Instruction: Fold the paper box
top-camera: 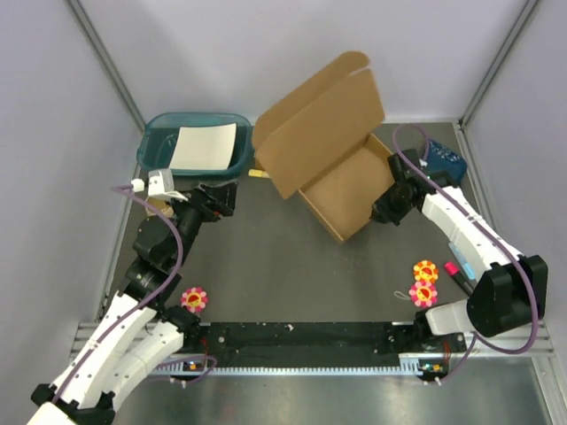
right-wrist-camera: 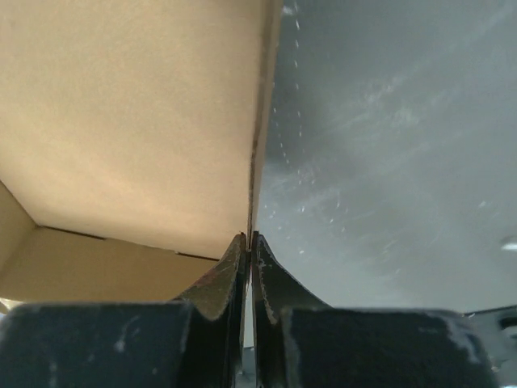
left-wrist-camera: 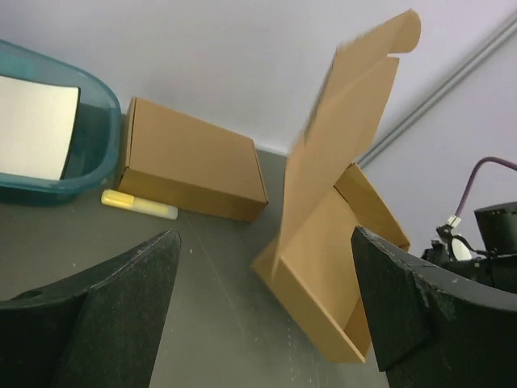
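1. Logging the task item first: the paper box point(top-camera: 341, 190), brown cardboard, sits at about 1 o'clock from table centre in my overhead view. Its tray half is formed and open upward. The lid panel point(top-camera: 314, 124) stands up from the tray's 10 o'clock edge and is not yet brought down.
2. Right gripper point(top-camera: 383, 212): pressed together on the box's side wall at the tray's 4 o'clock corner. My right wrist view shows the thin cardboard edge running straight down between the fingers point(right-wrist-camera: 218, 279). I read this pinch as a hold for moving the light tray, which is lifted off the table on that side.
3. Left gripper point(top-camera: 223, 199): spread wide and holding nothing, at the box's 9 o'clock and apart from it. Its wrist camera looks between the two fingers at the raised lid, nearly edge-on. I judge it is moving there because that side gives access to the lid's outer face, ready to push it over toward 4 o'clock.
4. Relation: the box lies between my two tools, clamped on the right and untouched on the left. The lid is the nearest part of it to the open fingers.
5. Bystanders, none touched:
   - a teal tray point(top-camera: 155, 133) at 11 o'clock, holding a white paper sheet point(top-camera: 204, 146)
   - a second, closed brown box point(left-wrist-camera: 190, 162) behind the lid
   - a yellow marker point(left-wrist-camera: 139, 205) just beside that box
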Robot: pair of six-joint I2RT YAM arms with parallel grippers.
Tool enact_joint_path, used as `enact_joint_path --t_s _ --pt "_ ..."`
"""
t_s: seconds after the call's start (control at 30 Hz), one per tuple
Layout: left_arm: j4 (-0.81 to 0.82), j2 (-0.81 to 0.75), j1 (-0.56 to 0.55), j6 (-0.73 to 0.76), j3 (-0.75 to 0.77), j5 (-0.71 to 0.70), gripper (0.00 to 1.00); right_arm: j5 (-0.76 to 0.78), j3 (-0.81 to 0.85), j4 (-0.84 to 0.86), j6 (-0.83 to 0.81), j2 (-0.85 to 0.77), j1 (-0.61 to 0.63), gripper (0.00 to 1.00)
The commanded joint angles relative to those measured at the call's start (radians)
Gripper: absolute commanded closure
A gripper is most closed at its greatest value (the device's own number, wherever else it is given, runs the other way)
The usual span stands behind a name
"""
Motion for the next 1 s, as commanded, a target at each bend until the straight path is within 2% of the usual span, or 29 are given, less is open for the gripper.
enact_joint_path --t_s 0.0,0.07,0.13,0.17,0.37,0.47,0.57,0.67,0.7,0.8,0.97 --pt "0.113 -0.066 0.005 0.026 -0.042 0.135 0.08 -0.03 -0.039 -0.022 0.361 0.033 0.08 1.0" --pt "0.162 -0.086 0.005 0.055 -0.071 0.205 0.08 -0.007 -0.062 -0.026 0.407 0.056 0.107 1.0" --pt "0.205 -0.084 0.005 0.063 -0.075 0.369 0.09 -0.005 -0.088 -0.026 0.428 0.084 0.134 1.0" --pt "0.208 -0.072 0.005 0.061 -0.072 0.406 0.09 0.003 -0.096 -0.026 0.432 0.092 0.14 1.0" --pt "0.311 0.015 0.002 -0.001 -0.121 0.666 0.08 0.012 -0.191 -0.023 0.453 0.106 0.156 1.0" --pt "0.317 0.122 -0.008 -0.038 -0.113 0.739 0.08 0.016 -0.231 -0.009 0.459 0.092 0.17 1.0" --pt "0.317 0.193 -0.034 -0.048 -0.101 0.743 0.11 0.026 -0.253 0.001 0.438 0.081 0.18 1.0" --pt "0.337 0.161 -0.059 -0.031 -0.127 0.643 0.1 0.058 -0.251 0.004 0.398 0.058 0.208 0.87" --pt "0.336 0.15 -0.061 -0.022 -0.131 0.626 0.09 0.072 -0.239 0.003 0.378 0.032 0.217 0.76" --pt "0.304 0.123 -0.062 0.017 -0.113 0.574 0.07 0.101 -0.213 0.003 0.338 -0.018 0.242 0.59" --pt "0.268 0.124 -0.062 0.049 -0.081 0.528 0.06 0.136 -0.169 -0.026 0.277 -0.069 0.277 0.46"
